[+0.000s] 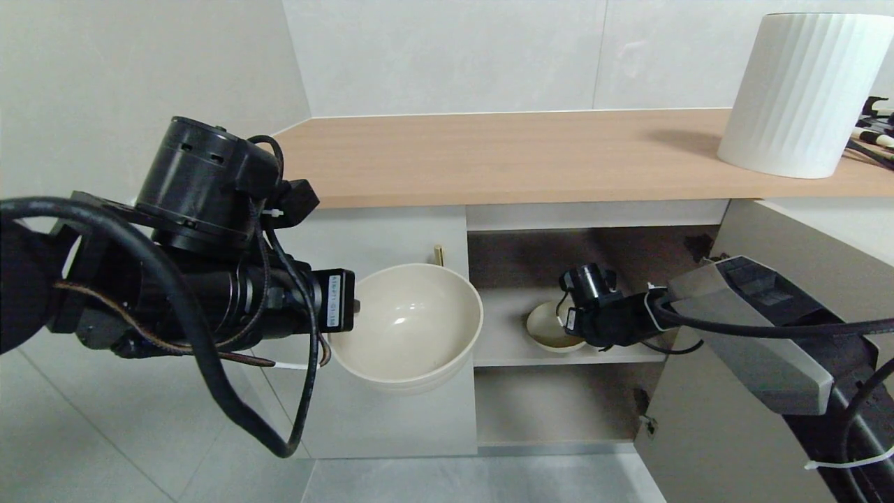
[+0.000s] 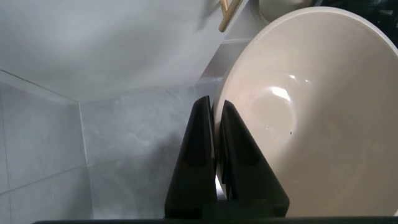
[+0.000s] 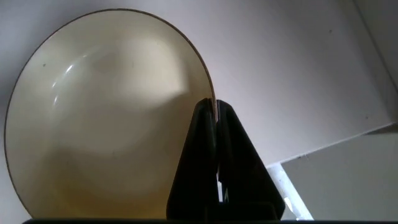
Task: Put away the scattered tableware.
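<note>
Stowing step. Right end effector [image 3: 215, 111] pinching dish [image 3: 106, 106] rim, shelf [image 1: 503, 335] just beneath: likely release, then withdraw. Left end effector [image 2: 216, 109] pinching bowl [image 2: 311, 118] rim; shelf off to its right.

A kitchen: a wooden counter [image 1: 503, 157] runs across 12 o'clock under a tiled wall [image 1: 447, 56], grey cabinets [image 1: 391, 230] with a brass knob [image 1: 438, 254] and an open shelf [image 1: 503, 339] sit below it, utensils [image 1: 874, 136] lie at 2 o'clock beside a white ribbed canister [image 1: 803, 91], and the floor [image 1: 105, 433] at 7 o'clock is tiled
</note>
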Tool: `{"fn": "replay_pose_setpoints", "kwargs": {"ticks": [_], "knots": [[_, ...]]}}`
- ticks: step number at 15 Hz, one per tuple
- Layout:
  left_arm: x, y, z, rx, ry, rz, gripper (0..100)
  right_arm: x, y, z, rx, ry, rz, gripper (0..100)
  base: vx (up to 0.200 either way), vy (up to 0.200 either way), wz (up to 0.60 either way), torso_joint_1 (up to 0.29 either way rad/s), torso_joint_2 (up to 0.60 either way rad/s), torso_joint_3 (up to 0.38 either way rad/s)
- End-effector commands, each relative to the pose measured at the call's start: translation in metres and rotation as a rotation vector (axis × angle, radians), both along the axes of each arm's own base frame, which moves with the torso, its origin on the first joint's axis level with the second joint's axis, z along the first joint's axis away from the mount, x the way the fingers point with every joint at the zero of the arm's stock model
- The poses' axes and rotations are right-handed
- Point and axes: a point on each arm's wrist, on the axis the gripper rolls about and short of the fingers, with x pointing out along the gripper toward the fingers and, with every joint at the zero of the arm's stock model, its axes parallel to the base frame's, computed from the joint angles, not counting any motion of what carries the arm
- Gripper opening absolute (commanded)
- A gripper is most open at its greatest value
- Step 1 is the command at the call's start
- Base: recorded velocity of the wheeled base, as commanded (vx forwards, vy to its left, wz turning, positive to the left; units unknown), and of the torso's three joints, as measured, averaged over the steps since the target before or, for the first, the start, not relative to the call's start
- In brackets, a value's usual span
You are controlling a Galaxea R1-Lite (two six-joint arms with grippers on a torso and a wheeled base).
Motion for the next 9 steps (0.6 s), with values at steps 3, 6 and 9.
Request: {"fn": "replay_pose_setpoints", "kwargs": {"ticks": [3,6,9], "knots": [[0.0006,-0.0005,-0.0013,0.001,0.005,0.0,0,0.0022,0.0009,-0.0029,-0.001,-0.003,-0.002,0,0.0,0.0,0.0,0.0,0.0,0.0],[0.0006,-0.0004,-0.0013,0.001,0.005,0.002,0,0.0025,0.001,-0.0031,0.0,-0.004,-0.002,100,0.0,0.0,0.0,0.0,0.0,0.0],[0.0004,-0.0003,-0.0004,-0.001,0.002,0.002,0,0.0038,-0.0002,0.003,0.014,-0.022,-0.013,100,0.0,0.0,0.0,0.0,0.0,0.0]]}}
